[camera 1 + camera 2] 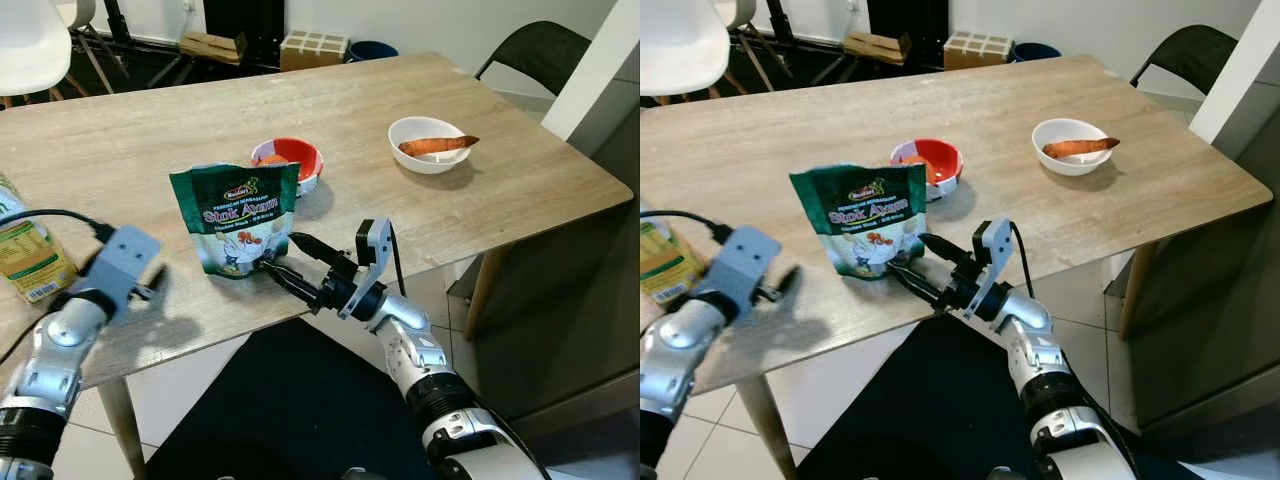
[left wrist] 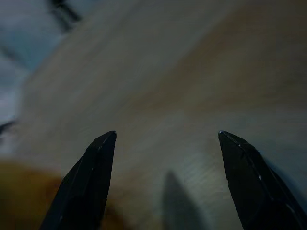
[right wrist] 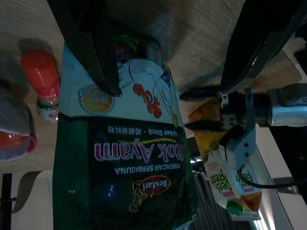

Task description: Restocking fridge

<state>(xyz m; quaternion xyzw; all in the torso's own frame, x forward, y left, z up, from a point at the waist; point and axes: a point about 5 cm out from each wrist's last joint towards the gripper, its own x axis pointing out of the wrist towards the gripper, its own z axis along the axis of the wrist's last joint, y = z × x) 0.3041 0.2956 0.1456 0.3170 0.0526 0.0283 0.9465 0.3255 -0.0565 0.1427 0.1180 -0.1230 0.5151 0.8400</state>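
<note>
Across frame centre: wooden table (image 1: 420, 210). Green stock pouch (image 1: 236, 218) upright near front edge, centre-left. Right gripper (image 1: 287, 261) at pouch base, jaws apart, just short of it. Left gripper (image 2: 163, 182) lower left, jaws apart, empty. Advice: push forward, close gently mid-pouch to avoid toppling.

Stood on pale tiled floor (image 1: 200, 385): a light wooden table (image 1: 150, 130) on slim legs. Lay under its near edge, at six o'clock: a black mat (image 1: 290, 400). At two o'clock, a dark chair (image 1: 545, 50); at eleven, a white chair (image 1: 30, 45). At twelve o'clock, by a white wall (image 1: 450, 20), sat cardboard boxes (image 1: 313, 48).
</note>
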